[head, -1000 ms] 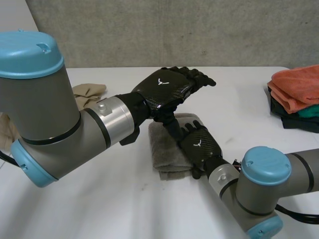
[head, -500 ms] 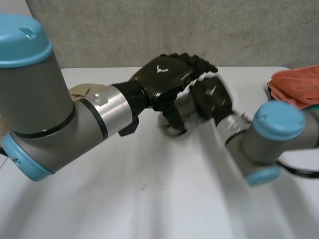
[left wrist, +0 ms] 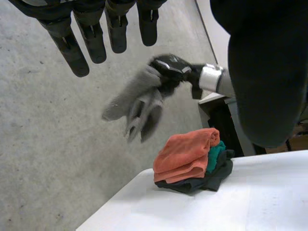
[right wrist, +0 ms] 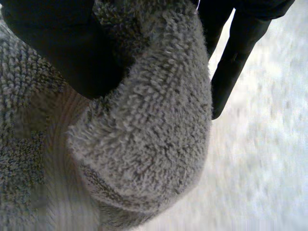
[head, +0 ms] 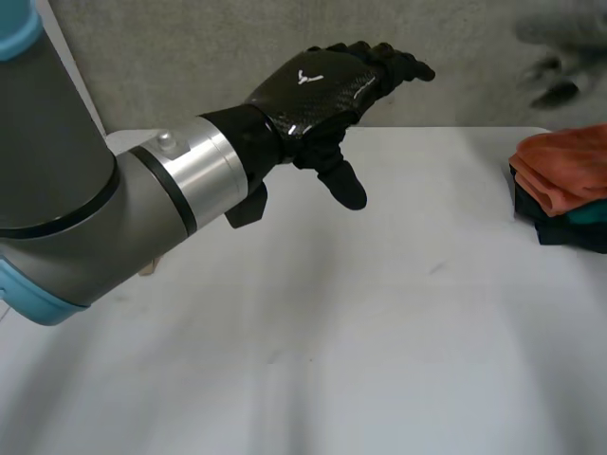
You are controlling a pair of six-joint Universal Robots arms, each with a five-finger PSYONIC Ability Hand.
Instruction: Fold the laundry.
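My right hand (left wrist: 169, 70) is up in the air at the table's far right, above the stack of folded cloths (left wrist: 190, 161). It is shut on a folded grey towel (left wrist: 137, 98), which hangs from it. In the right wrist view the thumb (right wrist: 62, 45) and fingers (right wrist: 238, 53) are curled round the thick fold of that towel (right wrist: 149, 134). In the head view hand and towel are a smear (head: 558, 66) over the stack (head: 560, 175). My left hand (head: 318, 85) hovers open over the middle of the table, its straight fingers (left wrist: 91, 33) holding nothing.
The stack at the right edge of the white table (head: 379, 332) has an orange cloth on top, then a teal one and a dark one. A sliver of beige cloth (head: 147, 269) peeks out beside my left forearm.
My right hand closed on the grey towel in the middle of the table, lifted it off and swung it up to the far right. The left hand rose slightly and stayed open.
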